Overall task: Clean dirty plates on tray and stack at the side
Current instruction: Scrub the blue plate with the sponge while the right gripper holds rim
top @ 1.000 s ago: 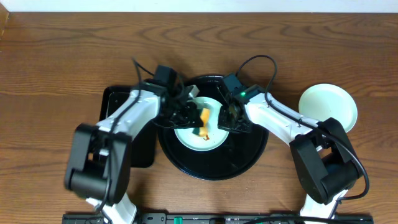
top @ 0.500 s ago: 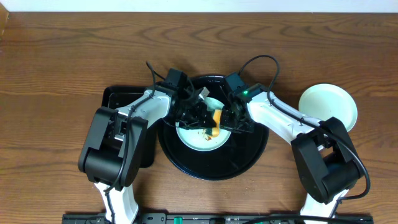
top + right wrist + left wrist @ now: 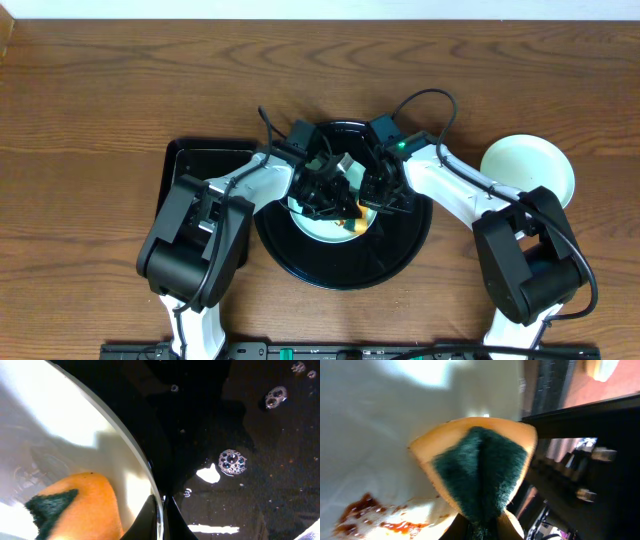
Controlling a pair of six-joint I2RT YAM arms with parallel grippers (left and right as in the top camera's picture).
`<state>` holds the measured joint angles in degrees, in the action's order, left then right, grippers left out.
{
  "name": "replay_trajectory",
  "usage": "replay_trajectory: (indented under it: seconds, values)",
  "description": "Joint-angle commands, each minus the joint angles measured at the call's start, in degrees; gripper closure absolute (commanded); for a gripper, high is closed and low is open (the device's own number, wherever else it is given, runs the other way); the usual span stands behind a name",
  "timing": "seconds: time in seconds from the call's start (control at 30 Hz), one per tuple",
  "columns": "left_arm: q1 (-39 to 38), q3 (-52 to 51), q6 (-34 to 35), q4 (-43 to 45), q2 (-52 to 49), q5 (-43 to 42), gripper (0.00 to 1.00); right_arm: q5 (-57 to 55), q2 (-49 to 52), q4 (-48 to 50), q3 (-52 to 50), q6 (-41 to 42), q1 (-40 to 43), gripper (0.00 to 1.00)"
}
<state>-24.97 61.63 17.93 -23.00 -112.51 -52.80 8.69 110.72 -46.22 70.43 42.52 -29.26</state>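
Table (image 3: 100,90): brown wood, and it carried the whole scene.
Round tray (image 3: 340,272): glossy black, dead centre between the two arms, wet, with beads of water on its floor in the right wrist view.
Rectangular tray (image 3: 190,160): black, at the left, right up against the round one and partly under the left arm.
Side plate (image 3: 528,165): pale and round, parked on the wood to the right of the round tray, well clear of it.
Dirty plate (image 3: 318,225): pale blue, lying in the round tray, largely covered by both wrists from above.
Left gripper (image 3: 479,532): clamped tight on the sponge, over the dirty plate.
Right gripper (image 3: 163,519): pinched narrow on the dirty plate's right rim, one finger inside the plate and one outside over the tray.
Sponge (image 3: 480,475): orange with a dark green scouring face, folded in the pinch, down by the plate's right side.
Smear (image 3: 370,515): red-brown sauce on the plate, just beside the sponge!
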Motion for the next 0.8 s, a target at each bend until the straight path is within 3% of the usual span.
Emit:
replay_trajectory:
  seconds: [0.0,0.67,0.77]
  values:
    - [0.15,-0.39,2.60,-1.01,-0.66,6.12,0.93,-4.90,1.66,-0.74,-1.42,-0.37,1.18,0.99]
    - [5.01,-0.22,14.40,-16.37,-0.66,48.63,0.92,-4.28,1.66,-1.16,-1.42,-0.61,1.20,0.98]
    - [5.03,-0.22,13.33,-16.52,-0.66,48.33,0.93,-4.28,1.66,-1.11,-1.42,-0.61,1.16,0.99]
